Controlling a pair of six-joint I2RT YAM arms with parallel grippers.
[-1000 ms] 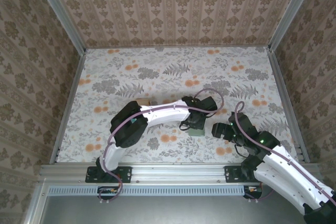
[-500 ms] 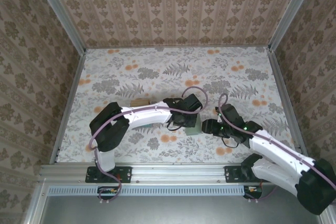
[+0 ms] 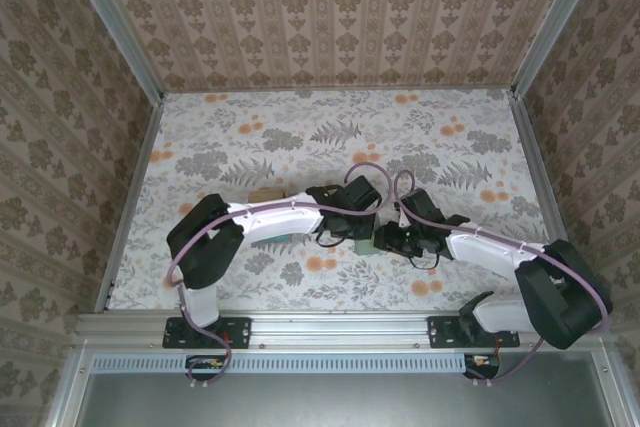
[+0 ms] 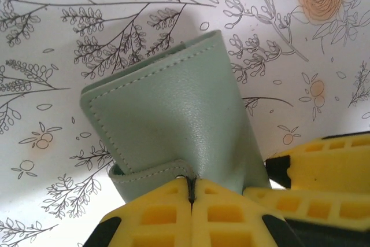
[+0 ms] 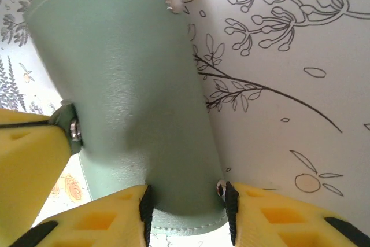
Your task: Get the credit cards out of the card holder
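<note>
Your right gripper [image 5: 185,199] has swung in from 4 o'clock and is now closing on the card holder [image 4: 173,114]; your left gripper [image 4: 191,184], at its 10 o'clock, pinches a flap tight.

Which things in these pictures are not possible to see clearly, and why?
- What is inside: the folded card holder covers its own pockets in both wrist views.
- Top view: the left gripper and right gripper cover most of the holder.
- Top view: the tan object is half behind the left arm, too small to identify.

Right gripper [image 5: 186,198] is closing on the card holder [image 5: 127,85] (pale green); floral table [image 5: 289,143] beneath.
</note>
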